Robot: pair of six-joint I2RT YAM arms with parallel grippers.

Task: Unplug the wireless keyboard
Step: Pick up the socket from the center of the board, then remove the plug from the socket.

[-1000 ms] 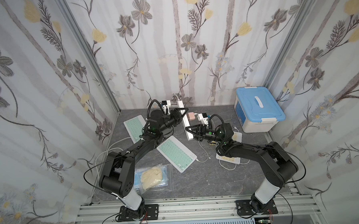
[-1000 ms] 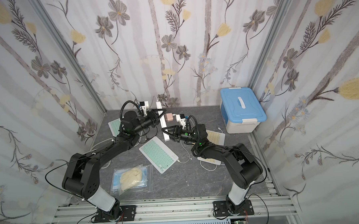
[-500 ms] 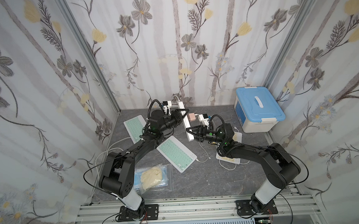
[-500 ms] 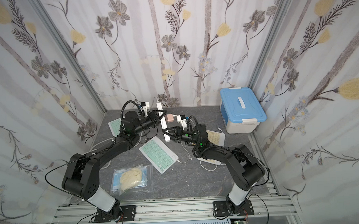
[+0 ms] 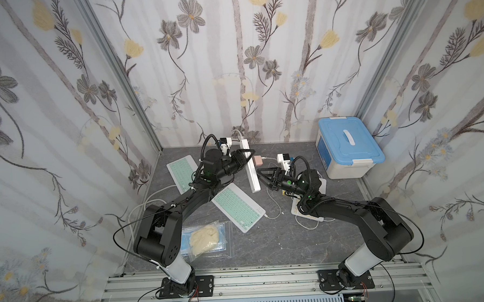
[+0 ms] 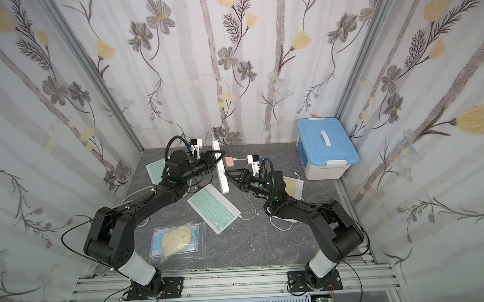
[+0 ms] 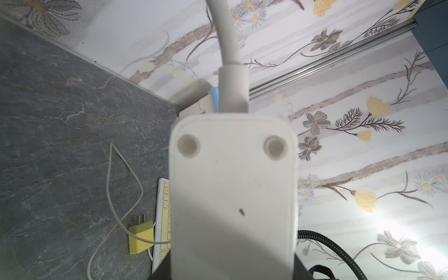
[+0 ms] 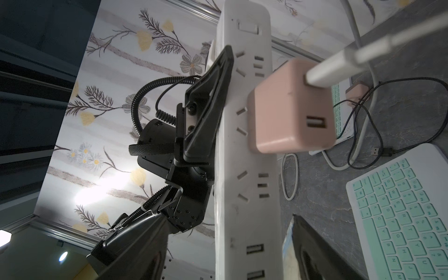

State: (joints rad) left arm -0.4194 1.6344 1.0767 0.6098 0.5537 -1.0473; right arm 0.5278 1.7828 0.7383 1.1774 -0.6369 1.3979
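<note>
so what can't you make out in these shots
- left gripper: unseen in the left wrist view, the power strip fills the frame in front of it
- yellow keyboard: both top views, the right arm covers most of it
- where the cable from the pink charger leads: top views, the right gripper covers that stretch
- what the plastic bag holds: top views, too small to tell

White power strip (image 5: 253,182), pink charger (image 5: 258,160), mint-green keyboard (image 5: 237,206) — blue-lidded white box (image 5: 347,141), grey veined tabletop (image 5: 267,240), walls (image 5: 231,59) with grey-and-yellow flowers.
</note>
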